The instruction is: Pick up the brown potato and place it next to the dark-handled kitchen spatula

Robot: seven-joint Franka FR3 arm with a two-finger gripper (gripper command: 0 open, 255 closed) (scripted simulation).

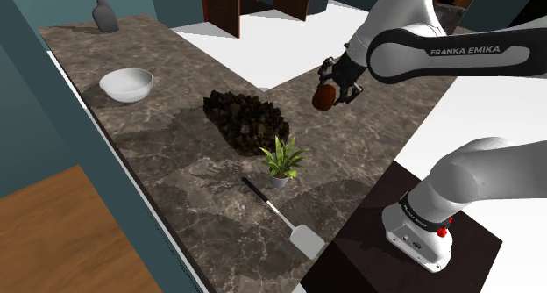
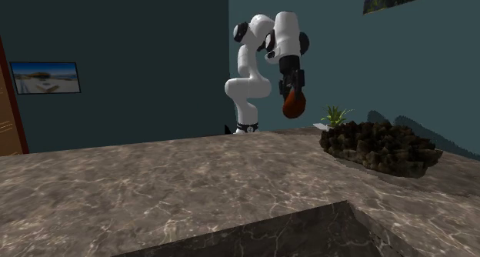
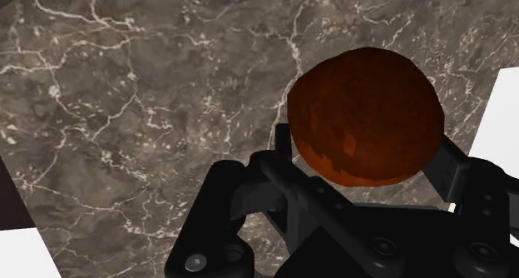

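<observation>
We see the claw (image 1: 329,89) clamped on the potato (image 1: 325,98), held high above the marbled tabletop (image 1: 166,160). That keeps it clear of the lumpy dark pile (image 1: 247,117) and the leafy potted plant (image 1: 280,162), likely so nothing gets knocked. Potato: rounded, reddish-brown, rough pitted skin, pinched on both sides by the black fingers (image 3: 453,172). The spatula (image 1: 279,214) lies flat just beside the plant, with a thin dark handle and a pale flat blade. We judge the drop spot is next to it.
</observation>
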